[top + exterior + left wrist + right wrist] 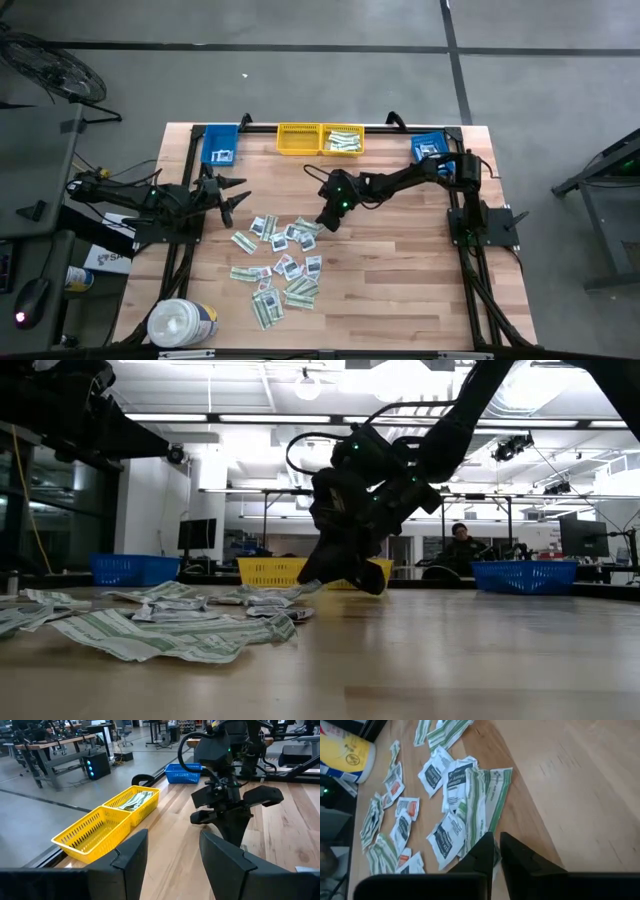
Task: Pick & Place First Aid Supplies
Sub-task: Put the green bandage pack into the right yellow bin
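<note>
The right gripper (327, 222) is lowered to the wooden table (400, 290) at the edge of the scattered first aid supplies (278, 265) — small flat paper packets, long pale green-white strips and squarish white ones with dark blue or red marks. In the right wrist view its two dark fingers (482, 852) stand almost together, with only a thin gap, at the end of a long green-white strip packet (487, 805); whether the strip is actually pinched cannot be told. Printing on the packets is visible but too small to read. The left gripper (232, 194) waits above the table's left side, jaws partly open and holding nothing. At the far edge stand a yellow plastic two-compartment bin (320, 139) — its right compartment already contains green-white strips — and two blue plastic bins (220, 146). A white round tub (182, 323) with a yellow-and-blue label stands at the near left corner.
</note>
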